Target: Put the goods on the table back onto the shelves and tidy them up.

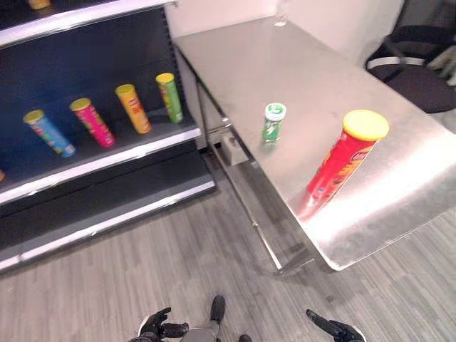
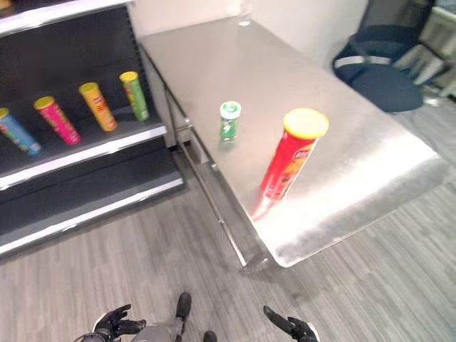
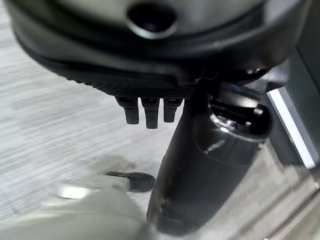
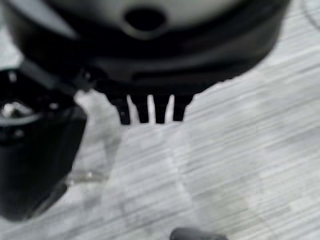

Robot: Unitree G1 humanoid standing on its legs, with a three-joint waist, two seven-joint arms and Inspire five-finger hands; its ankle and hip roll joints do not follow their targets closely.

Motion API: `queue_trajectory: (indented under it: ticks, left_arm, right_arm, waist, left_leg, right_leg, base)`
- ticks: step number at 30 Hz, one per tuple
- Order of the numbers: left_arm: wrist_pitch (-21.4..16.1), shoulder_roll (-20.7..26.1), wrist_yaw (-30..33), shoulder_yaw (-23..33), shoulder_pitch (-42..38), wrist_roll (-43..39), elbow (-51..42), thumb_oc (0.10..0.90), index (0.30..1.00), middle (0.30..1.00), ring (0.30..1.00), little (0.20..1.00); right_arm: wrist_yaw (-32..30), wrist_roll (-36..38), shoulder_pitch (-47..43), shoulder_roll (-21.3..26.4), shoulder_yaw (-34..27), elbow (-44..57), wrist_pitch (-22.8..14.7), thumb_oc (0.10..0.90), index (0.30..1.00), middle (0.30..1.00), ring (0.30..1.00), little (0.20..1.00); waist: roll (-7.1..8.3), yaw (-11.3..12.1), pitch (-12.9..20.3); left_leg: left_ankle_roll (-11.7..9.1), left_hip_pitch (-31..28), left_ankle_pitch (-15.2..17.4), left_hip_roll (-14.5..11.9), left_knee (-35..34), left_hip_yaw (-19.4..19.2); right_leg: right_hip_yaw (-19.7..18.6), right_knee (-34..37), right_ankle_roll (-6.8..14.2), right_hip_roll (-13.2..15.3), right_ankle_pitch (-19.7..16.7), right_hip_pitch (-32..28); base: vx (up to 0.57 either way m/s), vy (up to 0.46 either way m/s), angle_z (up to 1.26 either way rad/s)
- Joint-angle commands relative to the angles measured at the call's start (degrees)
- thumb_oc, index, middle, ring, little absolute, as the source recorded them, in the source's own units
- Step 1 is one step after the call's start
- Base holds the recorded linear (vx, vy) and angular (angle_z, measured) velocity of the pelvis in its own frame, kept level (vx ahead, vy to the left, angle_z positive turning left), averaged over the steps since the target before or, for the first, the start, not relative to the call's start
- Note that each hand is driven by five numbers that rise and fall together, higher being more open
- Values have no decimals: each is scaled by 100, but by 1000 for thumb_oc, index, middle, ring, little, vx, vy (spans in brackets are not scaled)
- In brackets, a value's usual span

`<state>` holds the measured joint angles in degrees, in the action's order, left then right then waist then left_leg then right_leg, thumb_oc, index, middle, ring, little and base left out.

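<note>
A tall red can with a yellow lid (image 1: 347, 154) stands near the front of the steel table (image 1: 320, 71). A small green can (image 1: 273, 121) stands behind it, close to the table's left edge. On the dark shelf (image 1: 107, 153) to the left stand a blue can (image 1: 48, 133), a pink can (image 1: 92, 122), an orange can (image 1: 133, 108) and a green can (image 1: 169, 97) in a row. My left hand (image 1: 158, 326) and right hand (image 1: 331, 329) hang low over the floor, far from the table, both open. The left wrist view shows straight fingers (image 3: 146, 110) holding nothing, and so do the fingers (image 4: 150, 107) in the right wrist view.
A clear cup (image 1: 280, 18) stands at the table's far end. A dark office chair (image 1: 413, 68) sits beyond the table's right side. A lower shelf board (image 1: 107, 214) lies under the cans. Grey wood-look floor (image 1: 178, 263) stretches between shelf and table.
</note>
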<state>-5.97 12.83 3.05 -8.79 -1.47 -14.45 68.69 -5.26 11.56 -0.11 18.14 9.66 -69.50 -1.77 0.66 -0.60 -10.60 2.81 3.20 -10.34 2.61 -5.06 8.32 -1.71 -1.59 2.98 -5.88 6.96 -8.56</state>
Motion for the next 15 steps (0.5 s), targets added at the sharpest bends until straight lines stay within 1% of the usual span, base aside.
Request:
queue_trajectory:
  ticks: [1,4,5,6,7,8,9,10,11,12,13,14,15]
  left_arm:
    - [-86,126,50,71,-96,8,-51,800,900,900,900,900]
    - [-70,169,65,89,-138,-1,-24,800,900,900,900,900]
    - [-52,215,67,113,-155,4,0,800,900,900,900,900]
    - [-52,215,67,113,-156,4,0,800,900,900,900,900]
    - [-41,236,70,134,-157,11,37,800,900,900,900,900]
    - [-41,269,83,174,-167,6,79,800,900,900,900,900]
    - [-48,284,94,196,-163,14,110,800,900,900,900,900]
    - [-49,284,94,195,-163,14,110,800,900,900,900,900]
    - [-49,296,94,189,-169,8,132,800,900,900,900,900]
    - [-68,312,96,198,-216,-4,149,800,900,900,900,900]
    - [-68,312,96,198,-216,-4,149,800,900,900,900,900]
    - [-81,329,101,230,-245,-26,155,800,900,900,900,900]
    - [-103,360,82,295,-210,-99,111,800,900,900,900,900]
  right_arm:
    - [-30,-12,-136,112,25,157,-149,800,900,900,900,900]
    - [-48,11,-173,80,-20,125,-134,800,900,900,900,900]
    - [-42,20,-202,70,-40,79,-119,800,900,900,900,900]
    - [-42,20,-202,70,-40,79,-119,800,900,900,900,900]
    - [-45,20,-213,62,-55,25,-107,800,900,900,900,900]
    - [-56,29,-212,31,-92,-47,-93,800,900,900,900,900]
    - [-74,22,-195,25,-130,-122,-86,800,900,900,900,900]
    - [-74,22,-195,25,-130,-122,-86,800,900,900,900,900]
    - [-69,33,-162,22,-167,-191,-72,800,900,900,900,900]
    - [-80,106,-70,60,-337,-361,-55,800,900,900,900,900]
    - [-80,107,-70,60,-337,-362,-55,800,900,900,900,900]
    - [-104,181,-39,102,-457,-472,-49,800,900,900,900,900]
    - [-139,376,90,225,-802,-607,-45,800,900,900,900,900]
  waist:
    - [39,257,270]
    - [58,260,255]
    - [64,253,224]
    - [65,258,225]
    - [66,250,211]
    - [68,271,181]
    - [76,293,191]
    - [75,292,186]
    - [87,281,205]
    - [138,210,254]
    - [136,210,251]
    - [170,178,284]
    - [227,119,346]
  left_leg:
    - [-626,81,661,22,44,-317]
    - [-522,90,754,29,72,-431]
    - [-457,56,800,0,80,-556]
    - [-457,58,801,-1,81,-561]
    - [-422,33,820,-32,89,-627]
    - [-422,-24,843,-104,85,-717]
    - [-438,-61,869,-144,77,-773]
    - [-439,-68,871,-144,77,-771]
    - [-446,-110,877,-160,53,-785]
    - [-459,-144,920,-126,47,-780]
    - [-460,-147,921,-127,47,-779]
    - [-479,-185,944,-134,47,-824]
    - [-507,-263,969,-162,28,-884]
  right_leg:
    - [76,433,497,617,-627,661]
    - [10,183,551,722,-572,782]
    - [9,-222,610,748,-588,999]
    - [4,-230,610,747,-584,1005]
    - [5,-439,649,752,-573,1102]
    - [140,-572,725,837,-637,1225]
    - [291,-470,736,940,-693,1248]
    - [293,-468,736,940,-692,1240]
    - [421,-356,703,980,-759,1310]
    - [464,-12,701,1006,-848,1242]
    - [465,-8,701,1005,-850,1237]
    - [460,193,729,991,-908,1174]
    - [460,380,739,943,-965,1075]
  base:
    - [56,125,-25]
    - [19,107,-21]
    - [-1,87,-20]
    - [3,62,-28]
    - [12,4,-38]
    - [23,-17,-37]
    - [15,-34,-36]
    - [34,-43,-55]
    - [69,-51,-78]
    - [69,-51,-62]
    - [70,-55,-19]
    - [85,-81,23]
    - [104,-100,22]
